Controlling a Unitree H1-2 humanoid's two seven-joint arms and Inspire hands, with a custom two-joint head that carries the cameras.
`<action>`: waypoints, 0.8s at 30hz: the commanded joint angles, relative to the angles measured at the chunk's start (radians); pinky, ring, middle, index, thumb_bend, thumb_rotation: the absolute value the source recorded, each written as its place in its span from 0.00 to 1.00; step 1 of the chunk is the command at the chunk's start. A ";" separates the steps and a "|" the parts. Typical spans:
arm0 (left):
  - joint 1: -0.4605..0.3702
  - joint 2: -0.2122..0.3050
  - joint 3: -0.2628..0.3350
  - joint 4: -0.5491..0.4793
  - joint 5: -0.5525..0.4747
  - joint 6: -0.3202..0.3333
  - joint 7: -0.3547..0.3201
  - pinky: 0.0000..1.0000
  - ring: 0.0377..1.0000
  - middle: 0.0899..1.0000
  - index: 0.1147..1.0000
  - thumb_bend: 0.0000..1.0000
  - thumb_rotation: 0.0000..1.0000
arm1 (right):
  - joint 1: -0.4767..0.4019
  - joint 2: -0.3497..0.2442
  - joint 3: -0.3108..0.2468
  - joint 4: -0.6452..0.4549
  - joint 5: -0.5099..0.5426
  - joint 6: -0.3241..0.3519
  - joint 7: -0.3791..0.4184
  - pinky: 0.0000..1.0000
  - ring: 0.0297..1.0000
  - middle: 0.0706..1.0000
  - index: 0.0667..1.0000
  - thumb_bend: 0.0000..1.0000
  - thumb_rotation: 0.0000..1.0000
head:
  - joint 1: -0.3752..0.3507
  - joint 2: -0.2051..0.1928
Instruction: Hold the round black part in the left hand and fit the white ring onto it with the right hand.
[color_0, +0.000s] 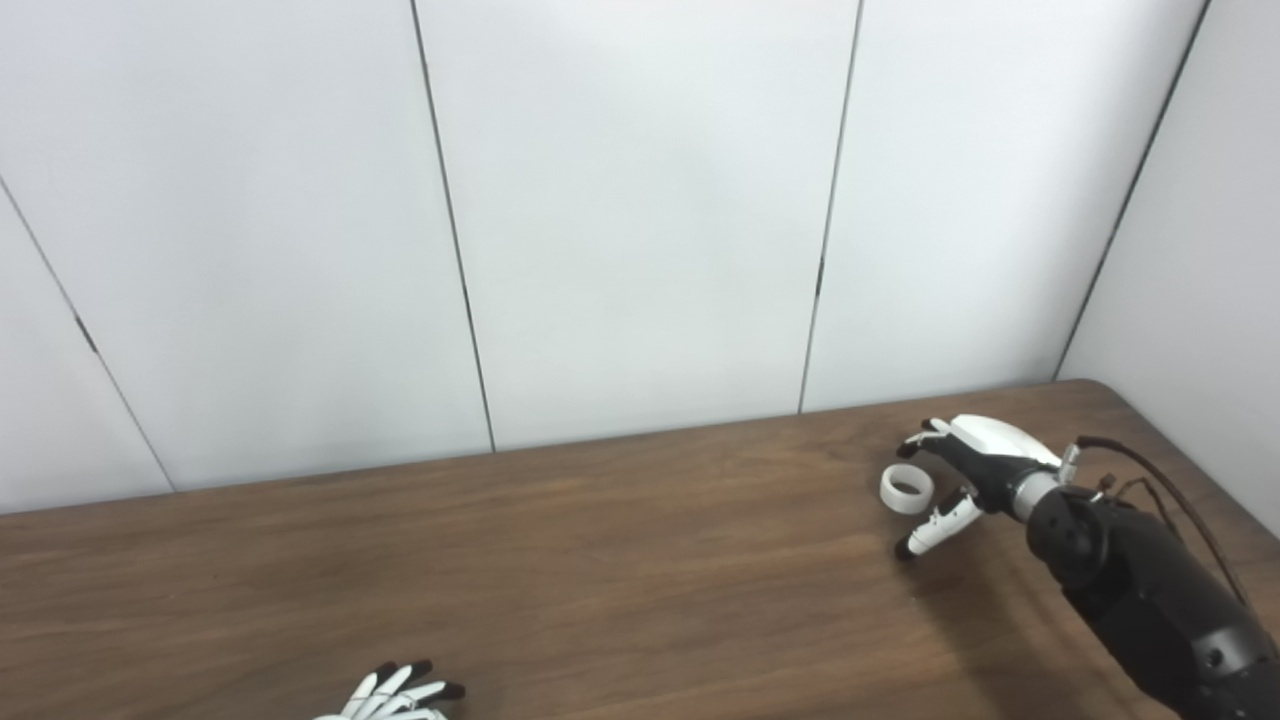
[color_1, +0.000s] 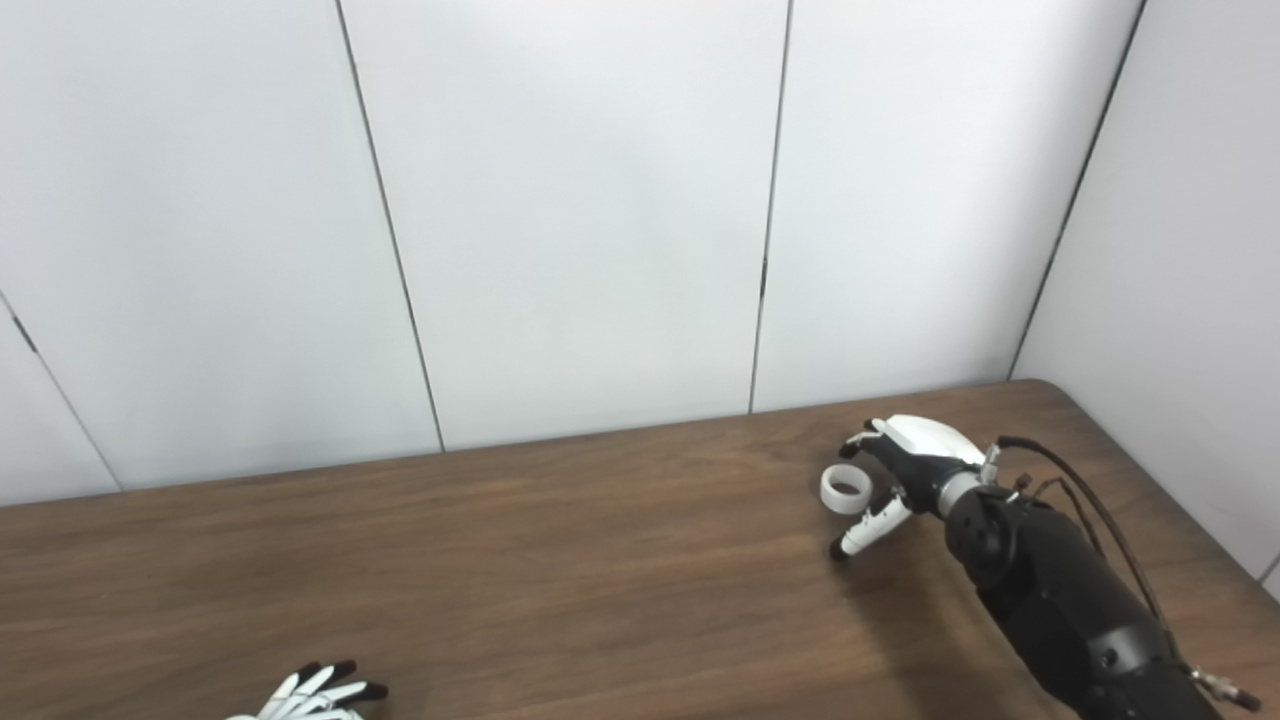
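The ring (color_0: 907, 488) lay on the bench (color_0: 620, 560). The right robot hand (color_0: 962, 478) hovered beside it, fingers apart, empty: step 1, the grasp. Next: closing on it. Left robot hand (color_0: 398, 694) (far from the ring) spread; black part unseen.

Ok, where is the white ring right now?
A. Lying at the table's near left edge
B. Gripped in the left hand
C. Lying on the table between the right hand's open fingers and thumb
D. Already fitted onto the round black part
C: the white ring lies on the table, with the right hand open around it, fingers behind and thumb in front.
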 joint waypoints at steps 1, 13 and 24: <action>0.017 0.009 0.000 -0.033 0.007 -0.005 -0.019 1.00 0.94 0.81 0.41 0.52 0.04 | -0.049 -0.022 0.001 -0.008 -0.008 -0.011 -0.001 1.00 1.00 1.00 0.81 0.89 0.30 | 0.003 0.003; 0.023 0.005 0.004 -0.042 0.007 -0.007 -0.018 1.00 0.94 0.80 0.41 0.52 0.04 | -0.050 -0.026 0.030 0.002 -0.021 -0.008 0.007 0.99 1.00 1.00 0.80 0.85 0.30 | 0.005 0.009; 0.041 0.005 0.013 -0.074 -0.003 -0.004 -0.034 1.00 0.94 0.81 0.41 0.52 0.04 | -0.062 -0.028 0.032 0.036 -0.012 0.001 0.034 1.00 1.00 1.00 0.78 0.82 0.35 | 0.006 0.021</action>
